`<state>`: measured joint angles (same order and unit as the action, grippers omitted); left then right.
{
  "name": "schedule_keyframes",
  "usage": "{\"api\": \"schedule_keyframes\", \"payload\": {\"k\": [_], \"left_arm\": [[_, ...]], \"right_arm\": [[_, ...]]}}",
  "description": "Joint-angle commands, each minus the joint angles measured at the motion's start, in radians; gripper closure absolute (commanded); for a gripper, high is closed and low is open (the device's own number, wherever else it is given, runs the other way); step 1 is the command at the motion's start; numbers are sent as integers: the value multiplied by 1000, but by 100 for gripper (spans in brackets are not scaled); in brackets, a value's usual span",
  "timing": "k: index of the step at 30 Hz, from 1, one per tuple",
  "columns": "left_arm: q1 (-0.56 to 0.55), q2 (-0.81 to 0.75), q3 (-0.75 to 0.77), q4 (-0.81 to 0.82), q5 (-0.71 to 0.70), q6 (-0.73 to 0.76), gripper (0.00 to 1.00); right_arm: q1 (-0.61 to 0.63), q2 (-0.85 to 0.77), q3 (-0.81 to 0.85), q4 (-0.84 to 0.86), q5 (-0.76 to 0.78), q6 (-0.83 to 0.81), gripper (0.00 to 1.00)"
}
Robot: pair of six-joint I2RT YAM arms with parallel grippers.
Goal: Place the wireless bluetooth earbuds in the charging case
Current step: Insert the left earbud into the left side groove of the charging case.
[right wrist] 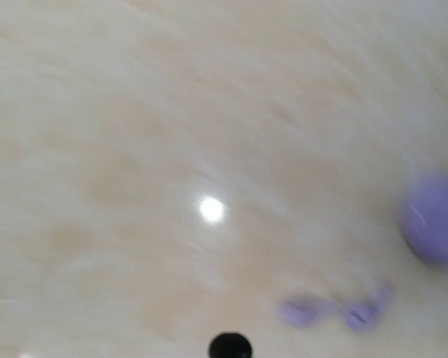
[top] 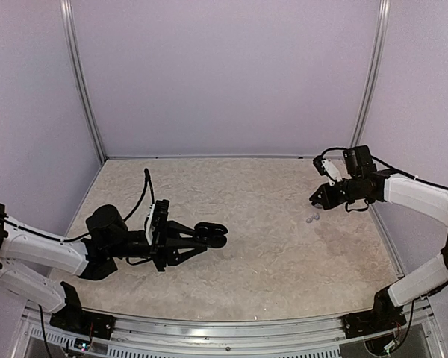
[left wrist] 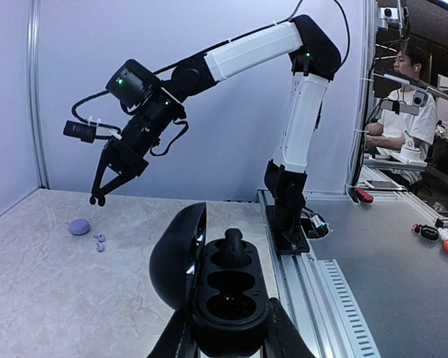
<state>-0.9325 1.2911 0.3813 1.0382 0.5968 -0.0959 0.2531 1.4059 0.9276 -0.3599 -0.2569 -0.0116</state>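
Black and hinged wide open, the charging case [left wrist: 228, 302] is clamped between the left fingers [left wrist: 287, 339], with one black earbud [left wrist: 235, 246] sitting in the slot farthest from them. The right fingers [left wrist: 97, 195] are pressed together in the air, just above two lavender earbuds [left wrist: 99, 241] that lie loose on the pale surface [left wrist: 45, 298] beside a lavender case [left wrist: 79, 227]. Whether anything tiny is pinched between those tips cannot be told.
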Motion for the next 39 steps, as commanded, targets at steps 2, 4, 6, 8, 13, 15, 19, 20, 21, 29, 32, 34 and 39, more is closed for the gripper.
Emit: {"api": "schedule_keyframes", "payload": {"k": [2, 4, 6, 8, 13, 15, 19, 20, 21, 29, 32, 34, 39], "left_arm": [[2, -28, 18, -39, 8, 32, 91], [0, -32, 22, -51, 15, 38, 91], [0, -37, 25, -69, 18, 49, 91], [-1, -43, 25, -82, 18, 60, 91], [-3, -49, 28, -103, 25, 74, 91], [-6, -45, 28, -102, 29, 77, 90], [-11, -37, 31, -91, 54, 79, 89], [-14, -35, 35, -91, 59, 79, 89], [-16, -30, 40, -98, 65, 81, 89], [-36, -13, 55, -125, 64, 88, 89], [-46, -15, 57, -130, 59, 90, 89], [-53, -15, 57, -131, 51, 93, 89], [-63, -14, 60, -137, 32, 93, 89]], "right_arm": [[107, -139, 64, -16, -198, -109, 100], [153, -192, 90, -16, -232, -137, 100], [207, -241, 109, -16, -250, -167, 100], [257, -279, 131, -23, -273, -190, 100], [386, -317, 224, -78, -324, -210, 100], [449, -303, 276, -119, -346, -219, 100], [612, -274, 322, -136, -329, -263, 100], [652, -258, 337, -142, -315, -277, 100], [689, -238, 354, -157, -300, -292, 100], [906, -9, 533, -314, -127, -352, 100], [937, 24, 566, -321, -107, -353, 100], [942, 34, 580, -311, -109, -345, 100], [956, 67, 587, -286, -128, -336, 100]]}}
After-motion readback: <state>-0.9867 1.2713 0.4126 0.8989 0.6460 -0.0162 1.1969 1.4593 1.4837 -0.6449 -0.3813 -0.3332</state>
